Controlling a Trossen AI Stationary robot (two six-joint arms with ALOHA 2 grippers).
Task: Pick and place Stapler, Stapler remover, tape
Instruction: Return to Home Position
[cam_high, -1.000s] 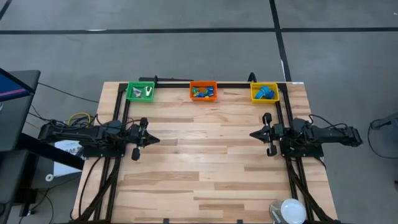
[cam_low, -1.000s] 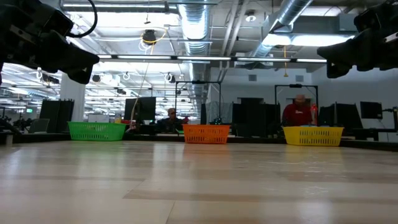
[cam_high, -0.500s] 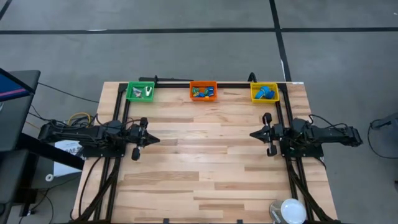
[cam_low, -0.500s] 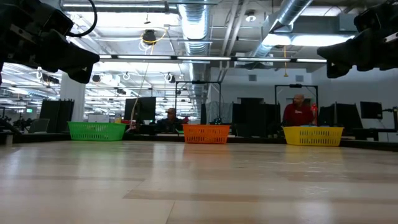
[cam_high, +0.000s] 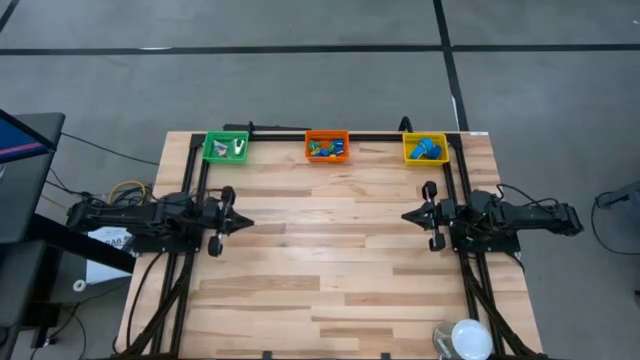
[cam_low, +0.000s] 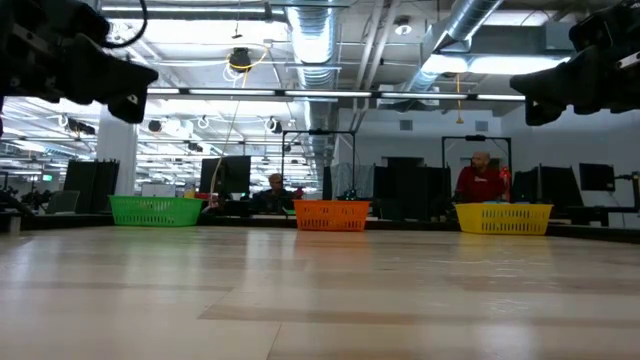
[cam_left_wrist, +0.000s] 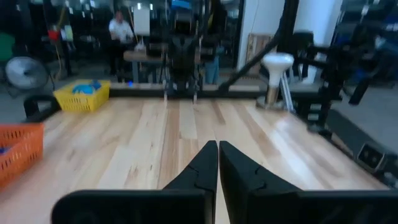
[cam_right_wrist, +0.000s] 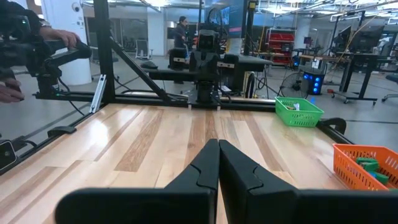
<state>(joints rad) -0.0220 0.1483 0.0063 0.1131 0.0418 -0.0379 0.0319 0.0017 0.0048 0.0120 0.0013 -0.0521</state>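
Observation:
Three small bins stand along the table's far edge. The green bin (cam_high: 212, 148) holds pale stapler removers (cam_high: 238, 148). Blue and green staplers (cam_high: 325, 149) lie in the orange bin (cam_high: 341, 137). Inside the yellow bin (cam_high: 409, 150) is blue tape (cam_high: 428, 150). My left gripper (cam_high: 247, 224) hovers shut near the table's left edge, level and pointing right. My right gripper (cam_high: 405, 215) hovers shut near the right edge, level and pointing left. Both are far from the bins and hold nothing, as the wrist views show (cam_left_wrist: 218, 149) (cam_right_wrist: 218, 148).
A white round lamp (cam_high: 466, 337) stands at the near right corner. Black frame rails (cam_high: 350, 133) run along the far edge and down both sides. The wooden table top (cam_high: 330, 260) lies bare between the arms. People (cam_low: 481, 178) sit in the room beyond the table.

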